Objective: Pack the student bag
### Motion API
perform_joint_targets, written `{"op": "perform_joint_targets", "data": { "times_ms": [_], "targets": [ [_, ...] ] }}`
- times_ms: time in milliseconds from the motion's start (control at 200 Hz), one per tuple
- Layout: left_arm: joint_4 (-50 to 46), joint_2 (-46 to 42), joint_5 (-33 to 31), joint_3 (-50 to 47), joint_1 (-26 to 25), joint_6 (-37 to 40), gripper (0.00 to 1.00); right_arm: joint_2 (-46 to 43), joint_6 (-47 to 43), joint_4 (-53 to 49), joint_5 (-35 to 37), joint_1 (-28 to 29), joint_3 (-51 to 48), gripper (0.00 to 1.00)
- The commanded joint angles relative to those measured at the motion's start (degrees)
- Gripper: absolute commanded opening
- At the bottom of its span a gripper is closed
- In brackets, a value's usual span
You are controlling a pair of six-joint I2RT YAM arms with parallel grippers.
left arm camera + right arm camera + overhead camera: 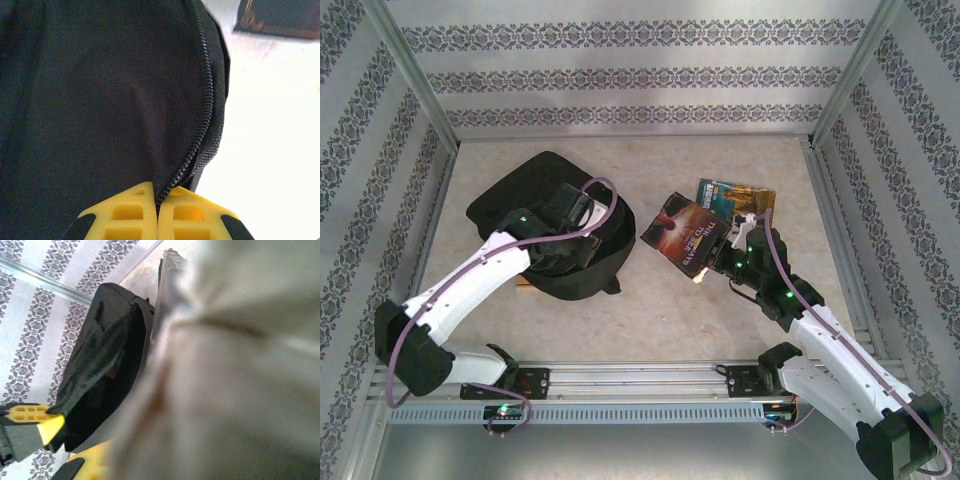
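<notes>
Left claw (160, 194) is clamped on the zipper edge (202, 125) of the large black floppy fabric backpack (515, 200), left of centre on the tabletop (660, 310). Right claw (720, 258) grips a dark-covered book (682, 232). I judge the flap needs lifting well clear so the opening gapes before the book goes in.

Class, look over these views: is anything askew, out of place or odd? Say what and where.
The dark book sits askew, tilted in the right pincer and overlapping a second book. The left pincer pinches the student bag beside its zipper, puckering the fabric.
</notes>
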Motion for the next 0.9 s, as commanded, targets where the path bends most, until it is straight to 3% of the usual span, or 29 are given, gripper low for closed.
{"op": "perform_joint_targets", "data": {
  "times_ms": [0, 280, 520, 769, 894],
  "targets": [
    [2.9, -2.9, 0.7, 3.1, -0.5, -2.6, 0.00, 1.1, 0.1, 6.2, -3.9, -0.4, 2.5, 0.00],
    [5.6, -6.8, 1.2, 2.8, 0.1, -5.5, 0.00, 8.7, 7.8, 15.7, -9.3, 4.2, 5.9, 0.00],
    [6.2, -6.8, 0.5, 0.1, 1.8, -6.2, 0.06, 7.8, 3.2, 8.0, -0.6, 8.3, 9.7, 0.00],
    [7.7, -6.7, 0.5, 0.2, 2.8, -6.5, 0.07, 10.6, 14.3, 10.5, -4.1, 8.6, 9.4, 0.00],
    [8.0, -6.1, 1.1, 0.2, 2.9, -6.4, 0.12, 14.8, 23.3, 16.0, -6.2, 8.5, 7.6, 0.00]
  ]
}}
